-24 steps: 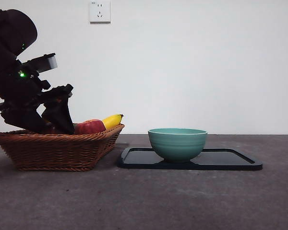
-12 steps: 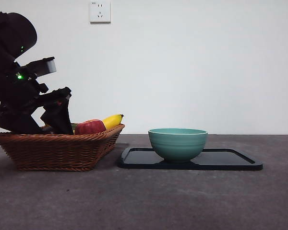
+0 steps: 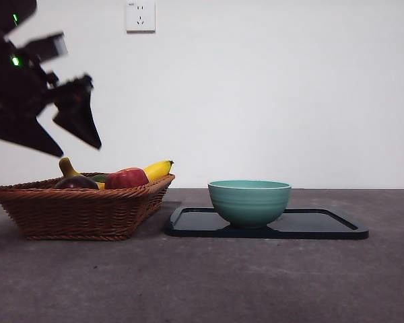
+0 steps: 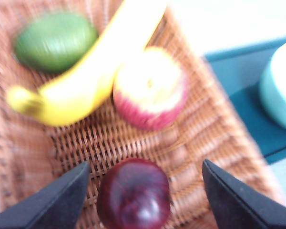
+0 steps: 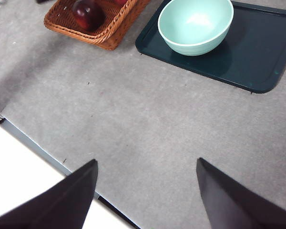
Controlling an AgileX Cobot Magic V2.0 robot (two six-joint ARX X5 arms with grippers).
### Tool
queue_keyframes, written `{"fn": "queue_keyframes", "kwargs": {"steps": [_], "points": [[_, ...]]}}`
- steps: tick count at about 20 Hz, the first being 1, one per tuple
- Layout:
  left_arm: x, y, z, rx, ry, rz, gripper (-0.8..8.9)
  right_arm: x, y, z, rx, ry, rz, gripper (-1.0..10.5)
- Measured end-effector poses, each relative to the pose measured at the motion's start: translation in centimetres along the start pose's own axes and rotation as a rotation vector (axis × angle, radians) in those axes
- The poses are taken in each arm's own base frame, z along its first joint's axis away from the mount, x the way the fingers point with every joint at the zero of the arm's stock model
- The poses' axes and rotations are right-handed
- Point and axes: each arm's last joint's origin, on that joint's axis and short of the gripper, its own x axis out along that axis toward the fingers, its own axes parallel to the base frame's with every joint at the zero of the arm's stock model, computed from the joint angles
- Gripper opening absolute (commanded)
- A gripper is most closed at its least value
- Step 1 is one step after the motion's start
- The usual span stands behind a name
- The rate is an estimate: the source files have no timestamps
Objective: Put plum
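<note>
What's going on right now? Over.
Left end effector open above basket. Plum lies inside, not gripped. Right end effector open, waiting. Nothing blocking.

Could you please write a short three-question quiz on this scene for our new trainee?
1. True or false: the left claw is shut on the plum.
2. Which thing stands on the dark tray? A) the wicker basket B) the teal bowl C) the banana
3. Fill in: in the left wrist view, the green fruit lies in the ____.

Key
1. False: the claw is open, above the basket, and the plum lies in the basket between its jaws as the wrist view shows it.
2. B.
3. Basket, beside the banana and the apple.
</note>
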Motion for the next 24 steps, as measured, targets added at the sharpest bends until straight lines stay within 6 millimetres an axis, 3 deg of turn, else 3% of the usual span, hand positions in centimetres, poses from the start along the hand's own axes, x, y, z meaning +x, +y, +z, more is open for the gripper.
{"fn": "queue_keyframes", "kwargs": {"steps": [7, 14, 18, 24], "points": [[-7.1, -3.0, 0.6, 0.043, -0.071, -0.189, 3.83, 0.0, 0.0, 0.3, -0.012, -0.028, 0.002, 3.3], [-11.9, -5.1, -1.4, 0.032, 0.027, -0.452, 3.82, 0.0, 0.0, 0.4, -0.018, -0.044, 0.004, 3.3], [-13.3, -5.7, -2.4, 0.012, 0.088, -0.51, 3.75, 0.0, 0.0, 0.4, -0.018, -0.044, 0.004, 3.3], [-13.3, -5.7, -2.8, 0.004, 0.119, -0.513, 3.75, 0.0, 0.0, 0.4, -0.016, -0.044, 0.004, 3.3]]}}
